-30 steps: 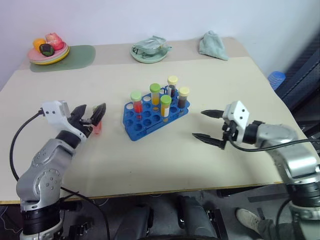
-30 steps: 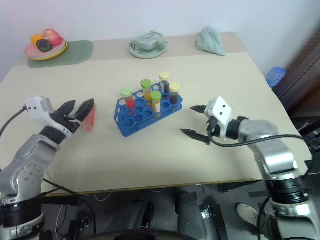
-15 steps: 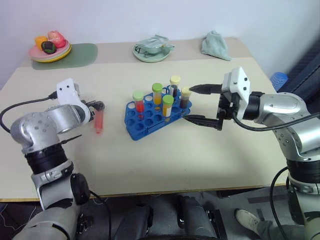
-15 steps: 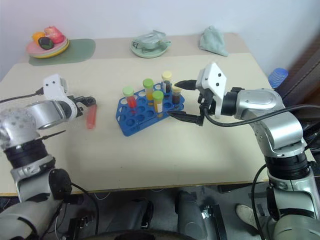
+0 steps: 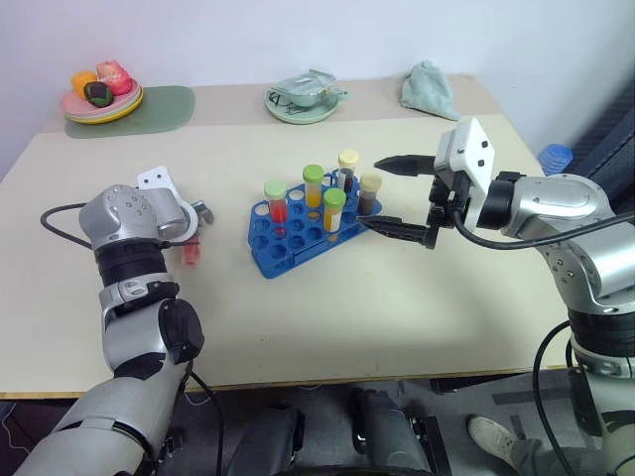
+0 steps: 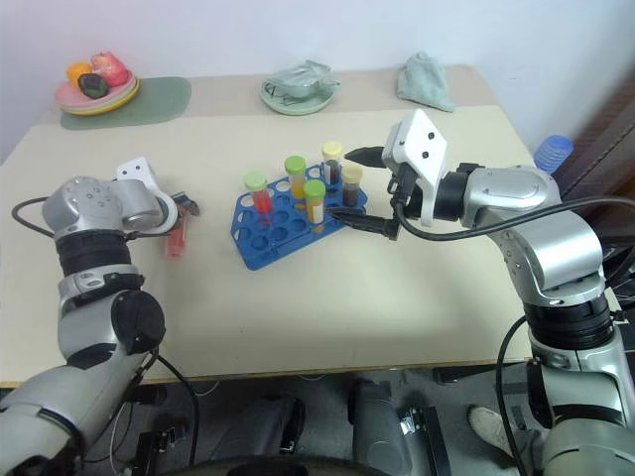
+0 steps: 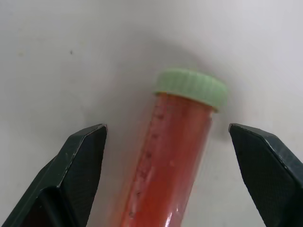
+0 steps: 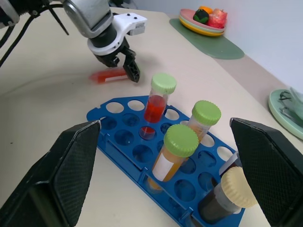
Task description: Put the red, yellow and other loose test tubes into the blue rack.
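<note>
Surface: beige table (image 5: 327, 297), blue rack (image 5: 298, 233) at centre.
Red tube (image 7: 165, 165): lying flat at the rack's 9 o'clock, straddled lengthwise by the left gripper (image 7: 170, 156), spread, untouched.
Right gripper (image 5: 392, 193): spread wide, at the rack's 3 o'clock.

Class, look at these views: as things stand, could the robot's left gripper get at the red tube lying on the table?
Probably yes. The left gripper is open and points down over the red tube, one finger on each side of it. Nothing lies between them on the table.
</note>
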`<state>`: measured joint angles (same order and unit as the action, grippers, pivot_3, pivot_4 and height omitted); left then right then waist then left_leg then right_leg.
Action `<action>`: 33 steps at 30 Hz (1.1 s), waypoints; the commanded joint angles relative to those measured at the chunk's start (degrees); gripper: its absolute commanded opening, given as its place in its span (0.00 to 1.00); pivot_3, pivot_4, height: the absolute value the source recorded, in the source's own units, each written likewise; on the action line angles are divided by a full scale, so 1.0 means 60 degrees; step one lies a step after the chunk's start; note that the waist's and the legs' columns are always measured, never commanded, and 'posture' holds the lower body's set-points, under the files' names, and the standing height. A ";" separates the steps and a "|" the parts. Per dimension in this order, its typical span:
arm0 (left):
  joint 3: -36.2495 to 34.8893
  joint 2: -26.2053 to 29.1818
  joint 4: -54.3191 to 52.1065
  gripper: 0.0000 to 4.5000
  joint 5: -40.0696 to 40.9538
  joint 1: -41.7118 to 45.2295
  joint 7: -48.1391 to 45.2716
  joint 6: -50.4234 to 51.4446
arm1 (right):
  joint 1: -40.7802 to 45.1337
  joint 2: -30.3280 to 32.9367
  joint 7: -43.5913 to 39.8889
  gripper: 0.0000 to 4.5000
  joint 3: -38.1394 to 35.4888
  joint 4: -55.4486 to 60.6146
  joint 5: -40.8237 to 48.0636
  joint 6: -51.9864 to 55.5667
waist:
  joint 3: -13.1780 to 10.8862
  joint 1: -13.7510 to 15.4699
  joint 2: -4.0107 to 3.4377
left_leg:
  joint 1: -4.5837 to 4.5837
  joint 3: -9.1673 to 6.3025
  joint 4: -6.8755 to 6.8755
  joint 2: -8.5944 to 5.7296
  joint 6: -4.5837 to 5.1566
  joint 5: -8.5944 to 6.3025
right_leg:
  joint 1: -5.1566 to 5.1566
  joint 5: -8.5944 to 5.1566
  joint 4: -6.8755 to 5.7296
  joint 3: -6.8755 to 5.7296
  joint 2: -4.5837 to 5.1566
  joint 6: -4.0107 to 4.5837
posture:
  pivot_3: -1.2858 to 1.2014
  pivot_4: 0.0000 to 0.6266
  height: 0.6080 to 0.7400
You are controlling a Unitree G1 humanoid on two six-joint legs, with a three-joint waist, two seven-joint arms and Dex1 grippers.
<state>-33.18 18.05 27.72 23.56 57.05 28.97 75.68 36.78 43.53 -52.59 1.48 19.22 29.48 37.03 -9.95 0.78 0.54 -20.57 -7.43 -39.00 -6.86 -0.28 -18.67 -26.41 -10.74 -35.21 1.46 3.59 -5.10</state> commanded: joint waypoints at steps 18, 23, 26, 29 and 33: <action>0.1462 0.2115 -0.8915 0.19 0.3219 -0.6296 -0.9336 -0.1716 | -0.0579 -0.0067 -0.0126 1.00 -0.0251 0.0014 -0.0228 -0.0947 | -0.0002 -0.0187 0.0004 | -0.0019 0.0007 0.0001 0.0014 -0.0006 0.0002 | -0.0018 0.0001 -0.0001 0.0003 0.0001 0.0008 | 0.52 0.24 1.00; 0.2234 0.1944 -0.9107 0.19 0.2954 -0.6718 -1.1567 -0.5194 | -0.0817 -0.0160 0.0019 1.00 -0.0341 0.0061 -0.0196 -0.1053 | -0.0002 -0.0007 -0.0004 | 0.0015 0.0017 -0.0003 0.0015 -0.0004 0.0001 | 0.0024 0.0008 0.0011 0.0001 0.0001 0.0020 | 0.52 0.24 1.00; 0.3001 0.1303 -0.8589 0.19 0.2694 -0.6213 -1.1920 -0.6360 | -0.1055 -0.0139 0.0149 1.00 -0.0461 0.0182 -0.0221 -0.1077 | 0.0002 0.0030 0.0006 | 0.0005 0.0010 -0.0007 0.0016 0.0001 -0.0002 | 0.0024 0.0009 0.0022 -0.0006 0.0001 0.0020 | 0.52 0.24 1.00; 0.3929 0.0541 -0.7747 0.19 0.1879 -0.5640 -1.1962 -0.7757 | -0.1460 -0.0070 0.0336 1.00 -0.0663 0.0457 -0.0225 -0.1100 | 0.0002 0.0023 0.0006 | 0.0000 0.0013 -0.0005 0.0015 0.0014 -0.0008 | 0.0020 0.0009 0.0031 -0.0006 0.0001 0.0019 | 0.52 0.24 1.00; 0.4760 -0.0110 -0.6329 0.19 0.0936 -0.5220 -1.2284 -0.9561 | -0.1926 -0.0069 0.0727 1.00 -0.0923 0.0984 -0.0152 -0.0932 | 0.0001 -0.0048 0.0003 | 0.0001 0.0040 0.0002 0.0022 0.0016 -0.0009 | 0.0001 0.0010 0.0025 0.0001 -0.0004 0.0019 | 0.52 0.24 1.00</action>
<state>-6.41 19.14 -13.87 32.41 23.79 -43.48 25.75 25.95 42.89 -49.79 -1.39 21.05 28.17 31.66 -9.95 0.49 0.56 -20.55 -7.17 -38.98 -6.70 -0.18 -18.73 -26.41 -10.69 -35.08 1.47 3.56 -4.99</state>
